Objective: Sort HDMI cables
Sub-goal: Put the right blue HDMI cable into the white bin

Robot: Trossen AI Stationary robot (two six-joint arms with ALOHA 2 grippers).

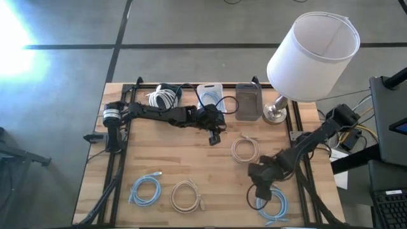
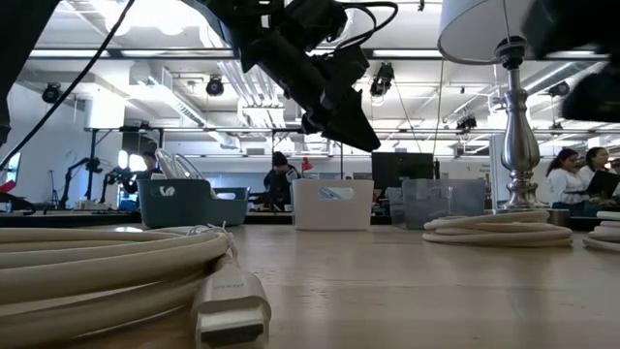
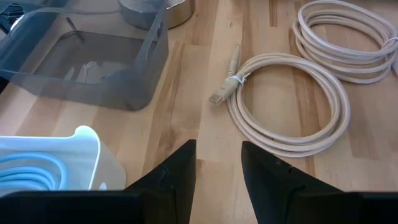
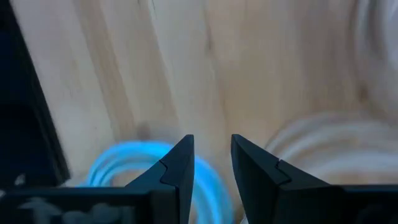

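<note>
Coiled cables lie flat on the wooden table: a beige coil (image 1: 245, 150), a light blue coil (image 1: 145, 189), another beige coil (image 1: 186, 196) and a light blue coil (image 1: 273, 203). My left gripper (image 1: 215, 137) hangs open and empty in the air near the white bin (image 1: 210, 95). Its wrist view shows two beige coils (image 3: 286, 102) (image 3: 348, 37) ahead of it. My right gripper (image 1: 261, 189) is low over the far-left edge of the near-right blue coil (image 4: 124, 168). Its fingers are slightly apart, and a pale coil (image 4: 329, 143) lies beside them. My right gripper points down at the light blue coil's edge (image 4: 208, 177), which runs behind its fingertips. I cannot tell whether the fingers touch the cable.
Three bins line the far edge: a dark one with a white coil (image 1: 164, 97), the white one with a light blue coil (image 3: 25, 171), and a grey see-through one (image 1: 249, 102). A lamp (image 1: 311, 54) stands at the far right, its base (image 1: 275, 113) beside the grey bin. People sit in the room beyond.
</note>
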